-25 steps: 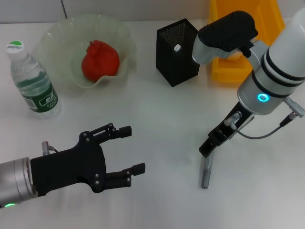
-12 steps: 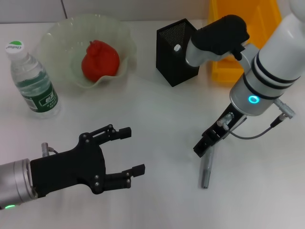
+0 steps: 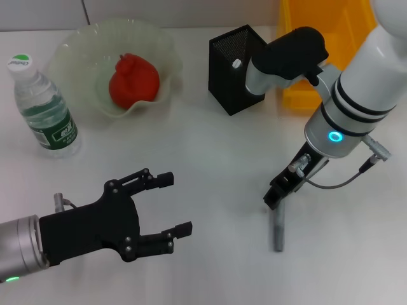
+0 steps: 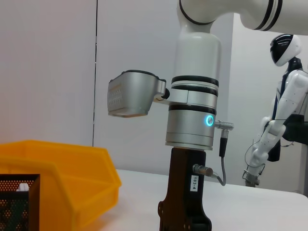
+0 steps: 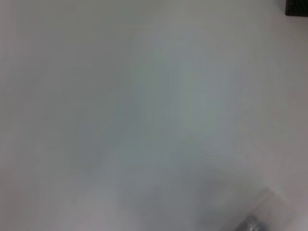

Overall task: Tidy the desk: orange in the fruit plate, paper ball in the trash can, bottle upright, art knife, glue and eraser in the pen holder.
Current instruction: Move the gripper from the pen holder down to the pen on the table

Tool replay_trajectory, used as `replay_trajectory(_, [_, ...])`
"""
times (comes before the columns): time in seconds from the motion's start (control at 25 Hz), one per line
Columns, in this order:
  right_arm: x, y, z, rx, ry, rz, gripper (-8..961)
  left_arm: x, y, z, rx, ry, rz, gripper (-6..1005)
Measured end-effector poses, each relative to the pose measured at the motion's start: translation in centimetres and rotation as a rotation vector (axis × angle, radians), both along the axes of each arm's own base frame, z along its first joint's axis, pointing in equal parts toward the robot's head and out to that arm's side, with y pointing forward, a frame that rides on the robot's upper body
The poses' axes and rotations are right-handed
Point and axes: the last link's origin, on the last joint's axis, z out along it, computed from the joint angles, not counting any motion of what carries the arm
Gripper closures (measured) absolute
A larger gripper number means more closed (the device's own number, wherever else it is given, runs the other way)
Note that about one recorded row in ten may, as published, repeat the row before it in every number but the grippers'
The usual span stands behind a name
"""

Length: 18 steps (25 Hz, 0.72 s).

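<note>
Open surface lies mid-span between both arms. Along the far edge stand the bottle, plate, holder and can; the right arm's wrist camera overlaps the holder.

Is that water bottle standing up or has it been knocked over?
Standing up. In the head view the bottle sits on its base on the desk, its white-green cap at the top, beside the fruit plate.
</note>
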Motion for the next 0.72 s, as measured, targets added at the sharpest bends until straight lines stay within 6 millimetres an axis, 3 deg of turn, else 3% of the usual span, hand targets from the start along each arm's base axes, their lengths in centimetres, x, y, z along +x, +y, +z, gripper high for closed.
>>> replay_trajectory(0.12, [-0.01,0.03,-0.02,0.001,0.0,0.001,217,-0.09,-0.06,0.02,0.003,0.001,0.003,157])
replay_trajectory(0.32, [0.02,0.08,-0.05,0.002,0.0,0.0,415,-0.13,-0.07,0.04,0.002,0.002,0.004,157])
replay_trajectory(0.64, [-0.14,0.2,-0.12,0.0,-0.005,0.005,477,-0.13,-0.07,0.05,0.002,0.003,0.003,157])
replay_trajectory(0.72, [-0.12,0.17,-0.19,-0.006,-0.011,0.005,548,-0.13,-0.05,0.0,0.003,0.004,0.005,157])
